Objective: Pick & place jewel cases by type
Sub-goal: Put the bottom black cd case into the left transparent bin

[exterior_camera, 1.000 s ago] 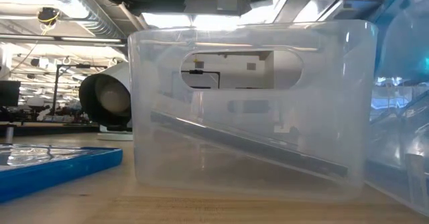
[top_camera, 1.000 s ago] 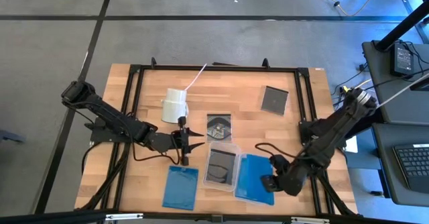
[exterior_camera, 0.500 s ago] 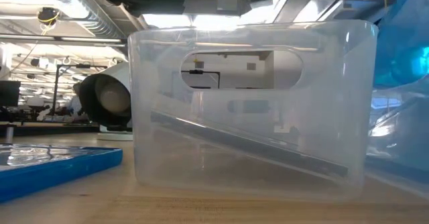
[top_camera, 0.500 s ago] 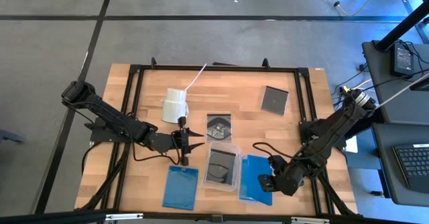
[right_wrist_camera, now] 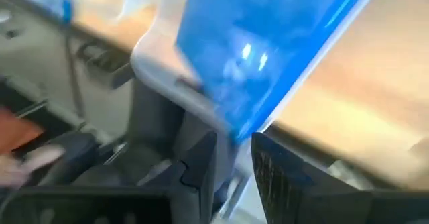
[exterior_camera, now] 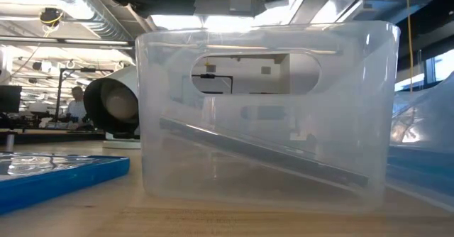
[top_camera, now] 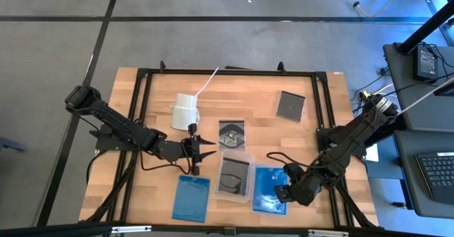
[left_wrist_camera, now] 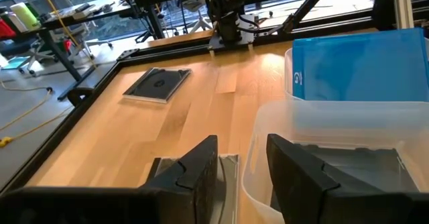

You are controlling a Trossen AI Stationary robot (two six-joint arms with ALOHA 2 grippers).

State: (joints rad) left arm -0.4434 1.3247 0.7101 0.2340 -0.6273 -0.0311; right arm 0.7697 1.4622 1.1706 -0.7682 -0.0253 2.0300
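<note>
My right gripper [top_camera: 284,192] is low at the near right of the table, part open above a translucent blue jewel case [top_camera: 269,189], which fills the right wrist view [right_wrist_camera: 268,43]. My left gripper [top_camera: 207,153] waits open beside the clear tray [top_camera: 236,174], its fingers pointing at the tray's left wall [left_wrist_camera: 268,137]. A dark case lies slanted inside that tray [exterior_camera: 262,152]. Another blue case [top_camera: 191,198] lies flat near the front edge. One dark case [top_camera: 231,133] lies behind the tray and another [top_camera: 291,104] at the far right. My right gripper has let go of the blue case at the edge nearest it [right_wrist_camera: 241,127], coming steeply down from the table's right. The case is in a second clear tray. Whether its far edge rests on anything, I cannot tell.
A white cylindrical cup [top_camera: 184,111] with a cord lies on its side at the far left. A second clear plastic wall [exterior_camera: 418,123] shows at the right of the low view. Bare wood lies open at the table's far middle [top_camera: 248,98].
My right gripper has crept a little toward the table's left and has let go of the blue case. From above the case now looks narrower than a second ago. In the low view its blue rose at the right edge, then dropped out of the upper corner. The left arm kept still.
</note>
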